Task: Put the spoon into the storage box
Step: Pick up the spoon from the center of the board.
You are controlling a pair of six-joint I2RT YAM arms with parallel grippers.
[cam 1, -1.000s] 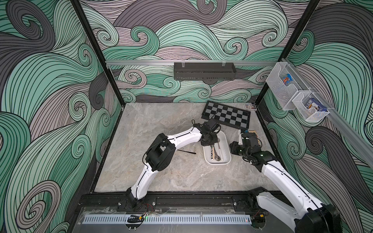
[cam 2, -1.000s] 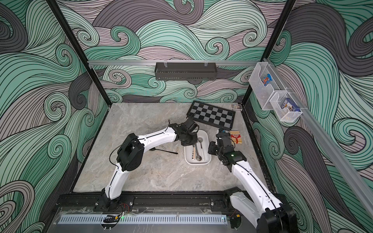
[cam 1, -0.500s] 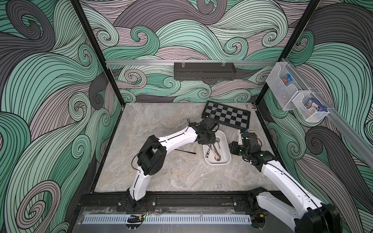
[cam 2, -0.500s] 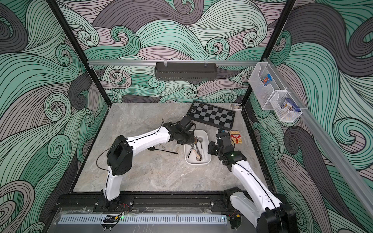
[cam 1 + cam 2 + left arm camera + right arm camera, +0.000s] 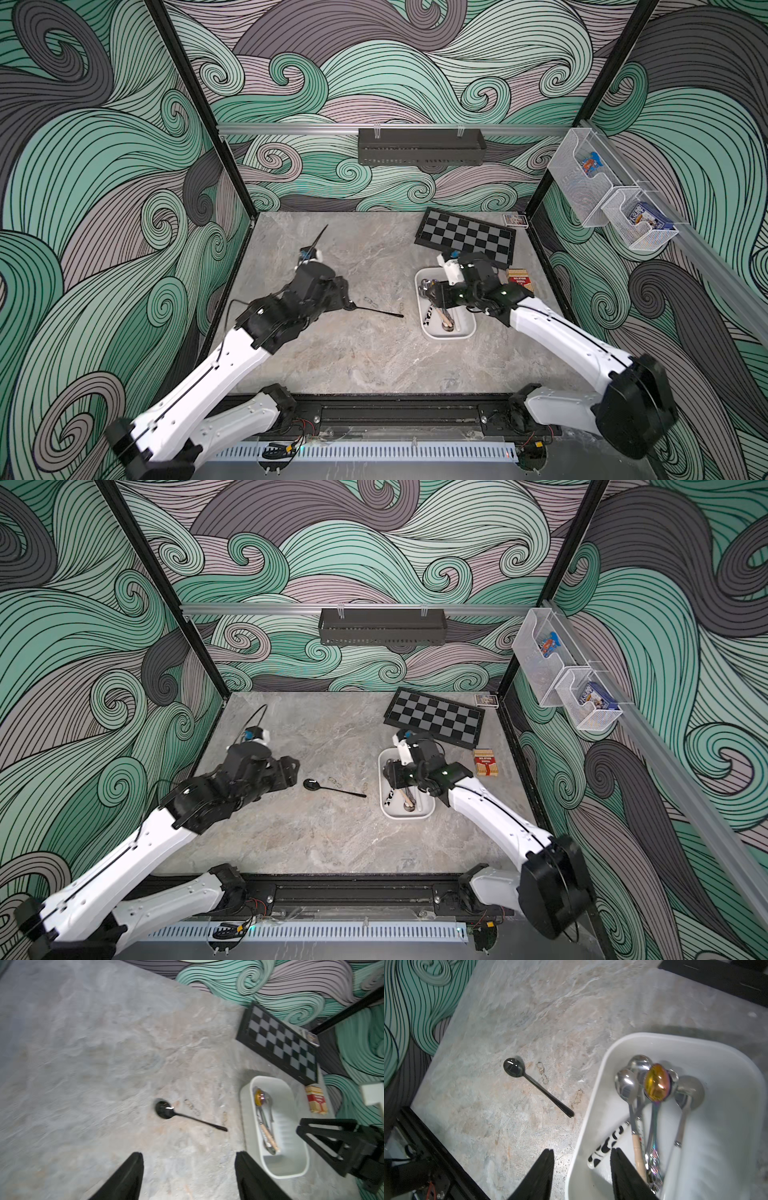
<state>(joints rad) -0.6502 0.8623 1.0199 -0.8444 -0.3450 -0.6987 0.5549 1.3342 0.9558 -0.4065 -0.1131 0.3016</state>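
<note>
The left hand point(image 5: 188, 1155) is held apart, seemingly readied for the black spoon point(image 5: 165, 1110) mid-frame on the desk point(image 5: 93, 1064). The right hand point(image 5: 582, 1150) is spread astride the storage box point(image 5: 675, 1040) rim.

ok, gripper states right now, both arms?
left gripper: open, empty.
right gripper: open, empty, over the box edge.

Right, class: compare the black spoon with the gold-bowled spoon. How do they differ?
The black spoon lies alone on the table; the gold-bowled spoon lies in the storage box among other spoons. The black spoon is black throughout; the gold-bowled spoon has an iridescent handle. Both are glossy.
</note>
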